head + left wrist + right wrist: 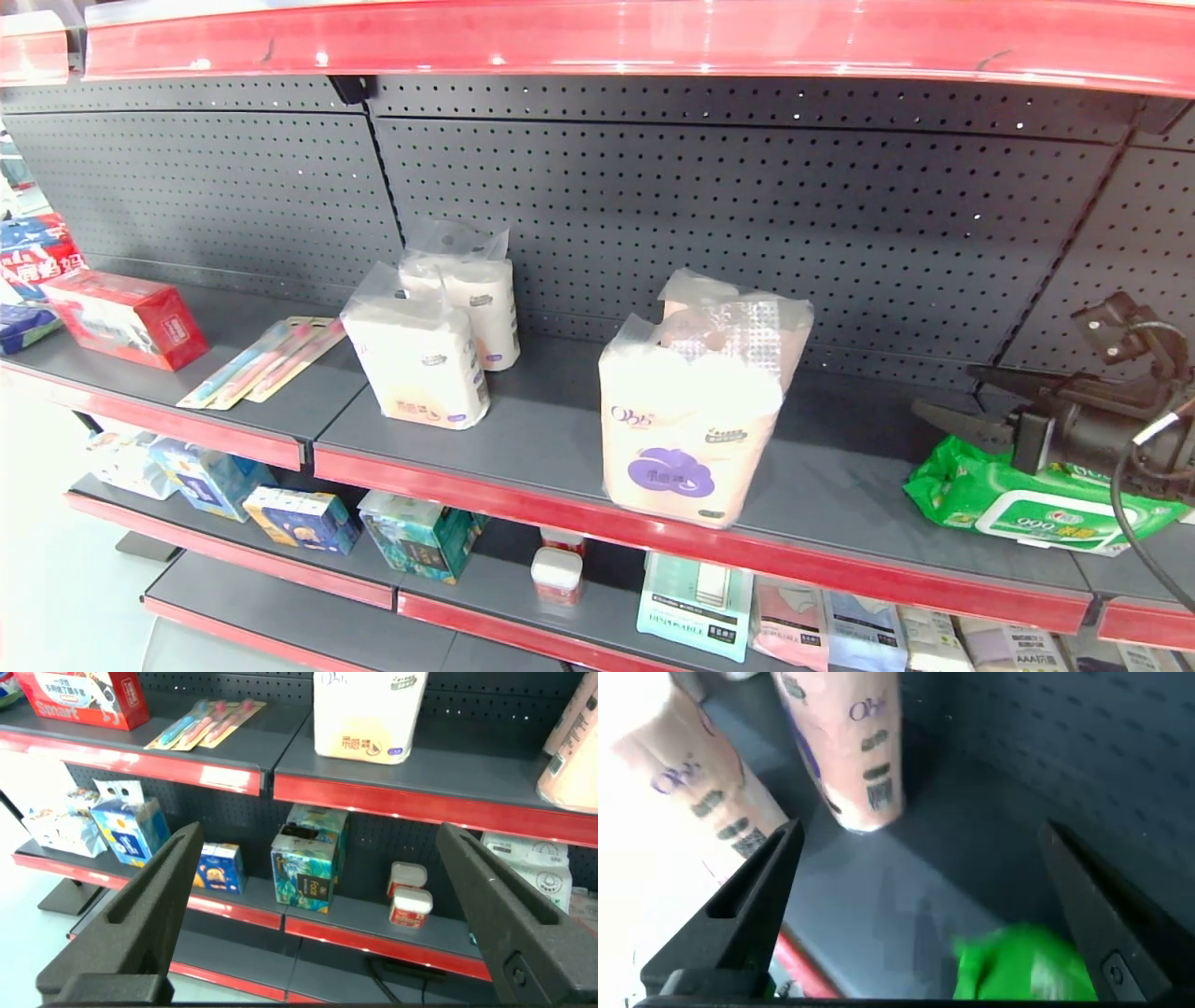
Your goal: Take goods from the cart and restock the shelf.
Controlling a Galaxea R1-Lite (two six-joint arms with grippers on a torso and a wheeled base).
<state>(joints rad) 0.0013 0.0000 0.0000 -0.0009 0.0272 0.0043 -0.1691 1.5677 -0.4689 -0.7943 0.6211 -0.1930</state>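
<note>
A green wet-wipe pack (1027,504) lies flat on the grey shelf (523,439) at the far right. My right gripper (945,399) hovers just above its left end, open, with nothing between its fingers. In the right wrist view the right gripper (920,915) frames the green pack (1022,966), with the tall pink tissue pack (850,756) beyond. That pink tissue pack (695,411) stands upright at the shelf's middle front. My left gripper (318,915) is open and empty, held in front of the lower shelves.
Two white roll packs (420,350) stand left of centre. Toothbrush packs (266,359) and a red box (126,317) lie further left. Lower shelves hold small boxes (308,859), jars (409,896) and flat packs (695,602). Bare shelf lies between the pink pack and the wipes.
</note>
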